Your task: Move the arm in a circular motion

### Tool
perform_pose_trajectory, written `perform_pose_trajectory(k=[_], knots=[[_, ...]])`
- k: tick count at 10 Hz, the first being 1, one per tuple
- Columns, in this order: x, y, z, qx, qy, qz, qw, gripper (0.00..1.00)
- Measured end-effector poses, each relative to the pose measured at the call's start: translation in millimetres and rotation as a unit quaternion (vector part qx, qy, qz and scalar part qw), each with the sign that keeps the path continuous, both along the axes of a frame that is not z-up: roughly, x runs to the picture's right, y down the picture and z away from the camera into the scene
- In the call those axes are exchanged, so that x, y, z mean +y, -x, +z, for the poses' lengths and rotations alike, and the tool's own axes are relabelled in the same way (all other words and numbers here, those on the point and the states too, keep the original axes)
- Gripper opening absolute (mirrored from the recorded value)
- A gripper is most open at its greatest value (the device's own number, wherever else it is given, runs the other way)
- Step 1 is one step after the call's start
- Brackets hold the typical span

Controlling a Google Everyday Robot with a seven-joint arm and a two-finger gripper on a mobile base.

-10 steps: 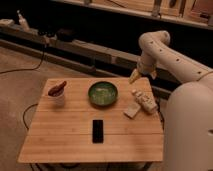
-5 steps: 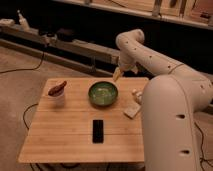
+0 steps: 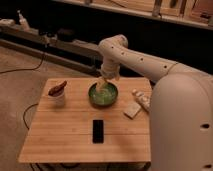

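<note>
The arm (image 3: 145, 62) is large, glossy and white, with thick rounded segments and small dark dots. It reaches from the lower right across the back of the wooden table (image 3: 75, 135) to a bulbous joint at the top middle, then bends down. Its small beige gripper (image 3: 103, 84) hangs over the green bowl (image 3: 103, 95), well above the bowl's rim.
A white cup (image 3: 57, 95) with a dark red object in it stands at the table's left. A black phone (image 3: 98, 131) lies flat at the front middle. A white block (image 3: 132, 110) and a tube-like packet (image 3: 142, 100) lie at the right. Cables run on the floor at the left.
The arm has swung steadily leftward, from the table's right side to over the green bowl, and its large near segment now fills more of the right of the view.
</note>
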State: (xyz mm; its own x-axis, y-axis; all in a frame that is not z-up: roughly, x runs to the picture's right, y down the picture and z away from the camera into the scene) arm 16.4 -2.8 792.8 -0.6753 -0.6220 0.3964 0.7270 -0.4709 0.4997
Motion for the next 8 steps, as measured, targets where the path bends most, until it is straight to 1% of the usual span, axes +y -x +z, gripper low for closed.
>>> perform_pose_trajectory(k=[1,2,3,4,5,6,7,8], knots=[[19.6,7.1,-15.5,-0.03,0.017,-0.021,0.9992,0.8],[33.9,5.1,-25.1,-0.04,0.033,-0.034,0.9981,0.8],[57.6,-11.8,-36.6,-0.037,0.062,-0.044,0.9964,0.8],[77.6,-37.7,-44.3,-0.017,0.089,-0.044,0.9949,0.8],[86.1,-53.6,-47.5,0.0,0.1,-0.041,0.9941,0.8],[95.7,-77.1,-51.6,0.028,0.111,-0.032,0.9929,0.8],[102.7,-104.7,-55.7,0.063,0.114,-0.019,0.9913,0.8],[106.3,-125.9,-58.8,0.089,0.113,-0.005,0.9895,0.8]])
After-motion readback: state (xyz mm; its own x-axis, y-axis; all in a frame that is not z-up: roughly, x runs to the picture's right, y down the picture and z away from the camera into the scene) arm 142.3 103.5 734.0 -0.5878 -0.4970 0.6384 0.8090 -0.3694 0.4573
